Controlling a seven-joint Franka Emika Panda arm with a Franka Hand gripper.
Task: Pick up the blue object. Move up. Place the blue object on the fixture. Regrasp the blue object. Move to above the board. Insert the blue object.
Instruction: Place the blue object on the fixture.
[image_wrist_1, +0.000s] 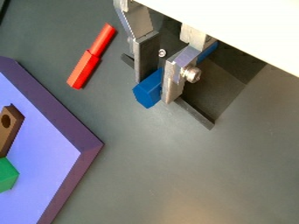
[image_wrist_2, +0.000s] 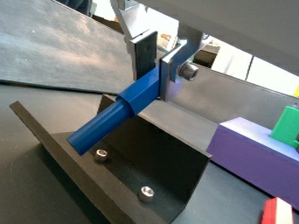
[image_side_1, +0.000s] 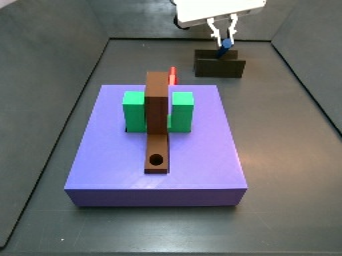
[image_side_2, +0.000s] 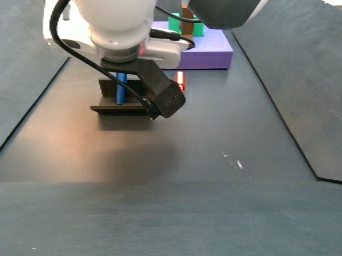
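Observation:
The blue object (image_wrist_2: 111, 118) is a slim blue peg held at a slant over the fixture (image_wrist_2: 152, 166), a dark bracket at the far end of the floor. My gripper (image_wrist_2: 158, 83) is shut on one end of the peg, one finger pad pressed on each side. In a wrist view the peg's square end (image_wrist_1: 146, 92) pokes out between the silver fingers (image_wrist_1: 173, 83). In both side views the gripper (image_side_1: 223, 38) (image_side_2: 123, 85) hangs right over the fixture (image_side_1: 221, 66) (image_side_2: 127, 105). The board (image_side_1: 160, 165) is a violet-blue slab in the middle of the floor.
A red stick (image_wrist_1: 91, 57) lies on the floor between fixture and board. The board carries green blocks (image_side_1: 134, 112) and a long brown strip (image_side_1: 158, 125) with a round hole near its front end. Dark walls (image_side_1: 301, 90) ring the work area.

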